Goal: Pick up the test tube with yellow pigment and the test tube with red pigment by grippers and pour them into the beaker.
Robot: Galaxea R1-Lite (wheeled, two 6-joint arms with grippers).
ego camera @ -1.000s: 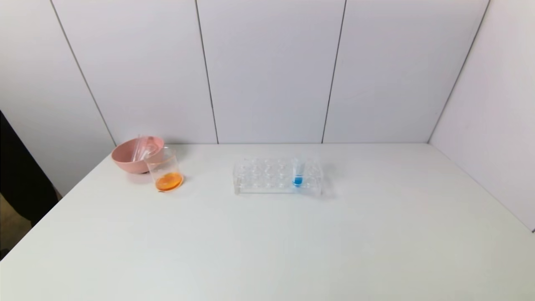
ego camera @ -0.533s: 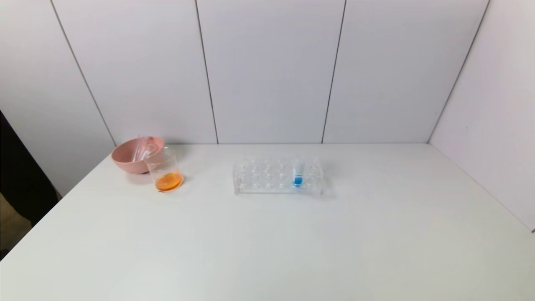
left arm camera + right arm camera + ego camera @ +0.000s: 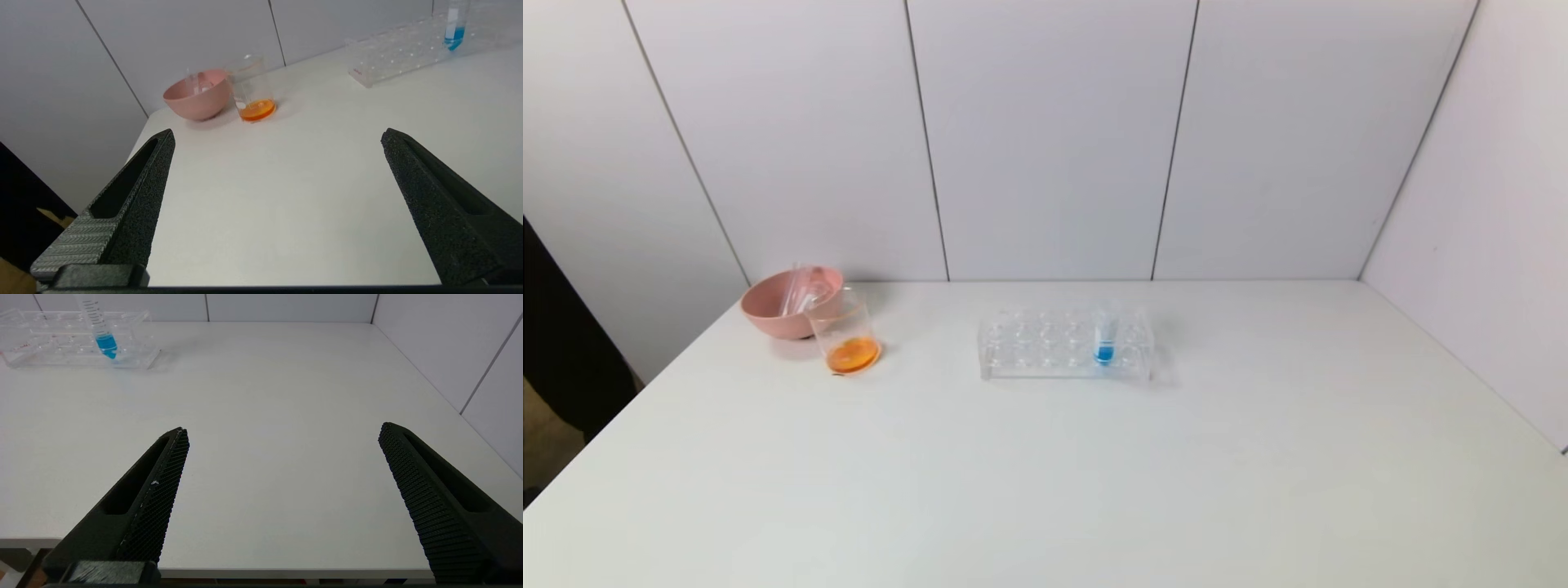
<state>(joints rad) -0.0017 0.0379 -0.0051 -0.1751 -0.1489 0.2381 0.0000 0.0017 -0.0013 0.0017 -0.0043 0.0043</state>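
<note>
The clear beaker [image 3: 845,333] stands at the table's far left with orange liquid in its bottom; it also shows in the left wrist view [image 3: 252,94]. No tube with yellow or red liquid is in view. Clear empty tubes [image 3: 796,291] lean in the pink bowl [image 3: 783,304] behind the beaker. My left gripper [image 3: 278,136] is open and empty over the near left of the table. My right gripper [image 3: 282,430] is open and empty by the table's near edge. Neither gripper shows in the head view.
A clear tube rack [image 3: 1065,344] stands mid-table and holds one blue-tipped tube [image 3: 1104,336], also seen in the right wrist view [image 3: 101,332]. White wall panels close the back and right side. The table's left edge runs near the bowl.
</note>
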